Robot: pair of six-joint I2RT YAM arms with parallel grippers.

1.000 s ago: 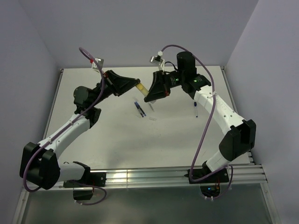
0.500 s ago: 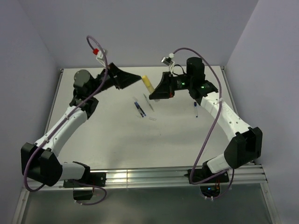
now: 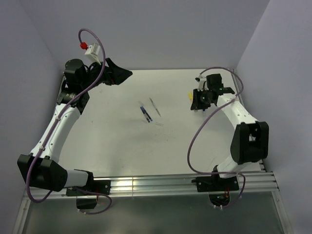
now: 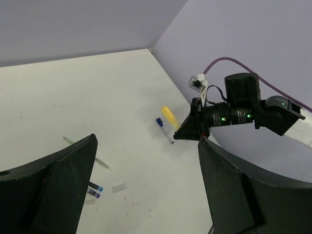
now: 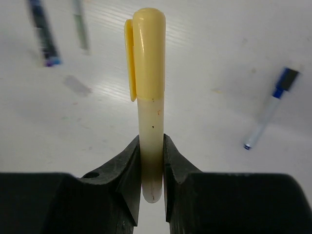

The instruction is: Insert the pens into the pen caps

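Note:
My right gripper (image 5: 151, 161) is shut on a pale yellow-white pen (image 5: 150, 134) that wears the bright yellow cap (image 5: 148, 48) on its far end. From above, that gripper (image 3: 196, 101) hovers at the right of the table with the yellow cap (image 3: 190, 96) poking out leftward. My left gripper (image 3: 121, 74) is at the far left corner, open and empty, its fingers (image 4: 58, 185) wide apart. A dark blue pen (image 3: 145, 113) and a thin greenish pen (image 3: 154, 106) lie mid-table, with a pale translucent cap (image 3: 159, 124) beside them.
A blue-capped pen (image 5: 270, 114) lies on the table to the right of the held one, also visible as a blue-capped pen (image 4: 163, 129) from the left wrist. Purple walls close in at the back and on both sides. Purple cables loop off both arms.
My left gripper opened, let go of the yellow cap and drew back to the far left. My right gripper carried the capped pen to the right.

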